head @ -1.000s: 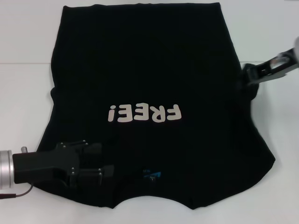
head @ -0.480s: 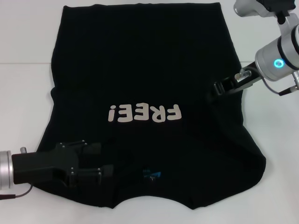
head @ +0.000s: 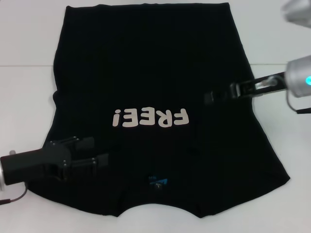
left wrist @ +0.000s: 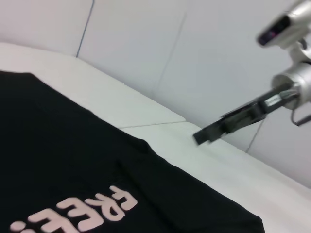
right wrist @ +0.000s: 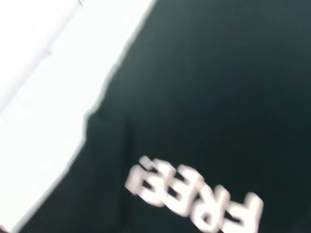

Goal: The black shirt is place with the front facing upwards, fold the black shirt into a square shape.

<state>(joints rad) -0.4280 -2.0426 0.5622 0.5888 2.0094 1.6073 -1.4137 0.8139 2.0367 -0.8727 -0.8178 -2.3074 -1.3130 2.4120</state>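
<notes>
The black shirt [head: 146,63] lies spread flat on the white table, front up, and shows too as dark cloth, the shirt [left wrist: 53,160], the shirt [right wrist: 218,87]. Its pale "FREE!" lettering [head: 150,118] reads upside down, and the collar with a small blue neck tag [head: 158,182] is at the near edge. My left gripper [head: 92,152] is open, low over the near left shoulder. My right gripper [head: 210,97] reaches in from the right, just right of the lettering. In the left wrist view the right gripper [left wrist: 200,137] hangs above the cloth with no fabric hanging from it.
The white table [head: 24,97] shows bare on both sides of the shirt, and a seam line crosses it at the left. A pale wall [left wrist: 194,48] rises behind the far edge. The shirt's right edge now runs straight, with no sleeve sticking out.
My right gripper swept inward from the shirt's right sleeve to beside the lettering. The sleeve no longer sticks out at the right. My left gripper moved slightly toward the far edge.
</notes>
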